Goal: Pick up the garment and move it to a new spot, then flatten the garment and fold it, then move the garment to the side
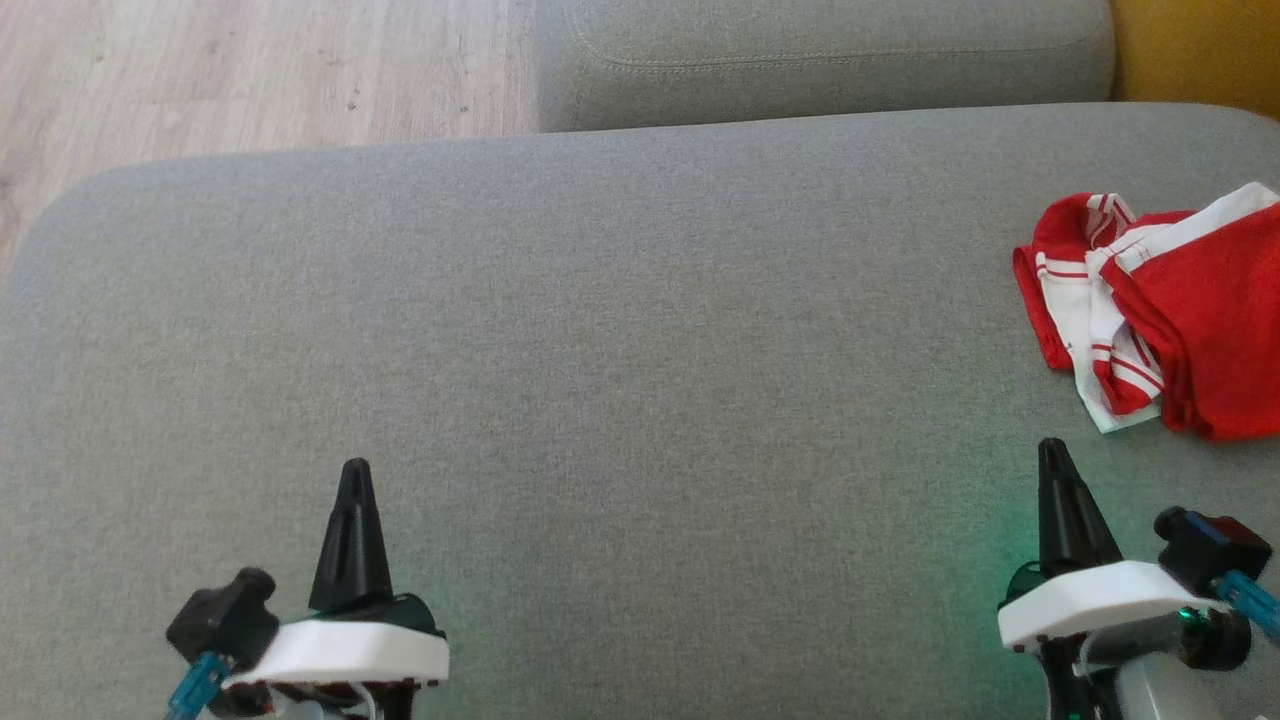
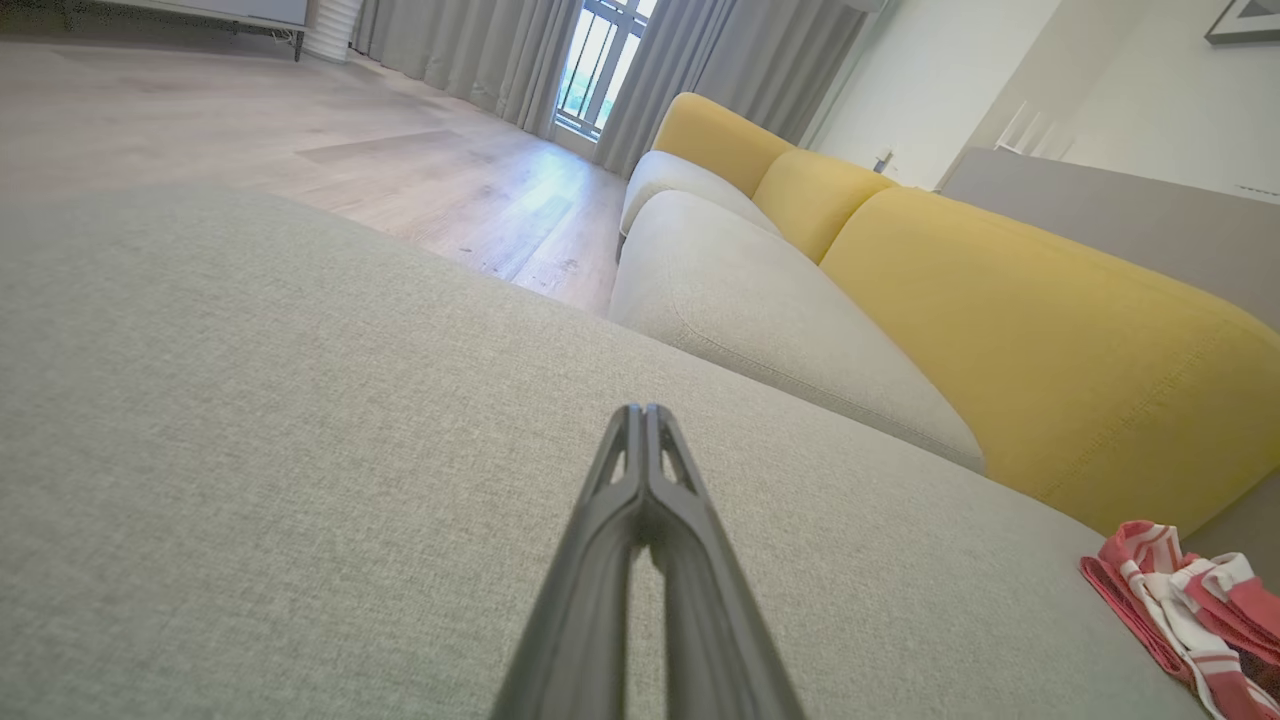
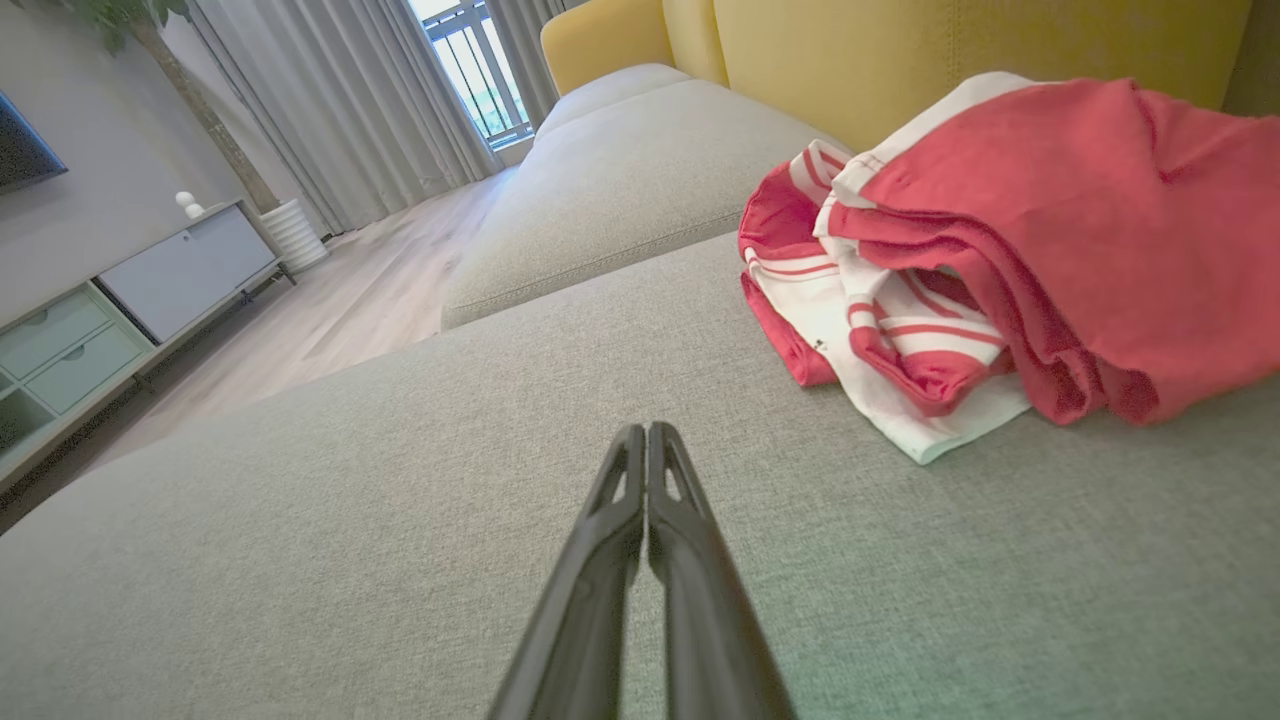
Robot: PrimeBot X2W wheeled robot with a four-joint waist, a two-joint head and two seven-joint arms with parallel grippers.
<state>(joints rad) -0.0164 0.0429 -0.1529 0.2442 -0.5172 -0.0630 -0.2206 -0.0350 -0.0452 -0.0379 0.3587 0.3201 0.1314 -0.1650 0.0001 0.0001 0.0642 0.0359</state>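
The garment is a crumpled red piece with white striped trim, lying at the right edge of the grey sofa cushion. It also shows large in the right wrist view as the garment, and small at the lower right as the garment in the left wrist view. My right gripper hovers just short of its near edge, shut with nothing in it; its tips meet. My left gripper is far to the left over bare cushion, also shut and empty, fingertips pressed together.
A second grey cushion lies beyond the near one. Yellow backrests run along the right side. Wooden floor lies past the cushion's far left edge. A low cabinet and curtains stand further off.
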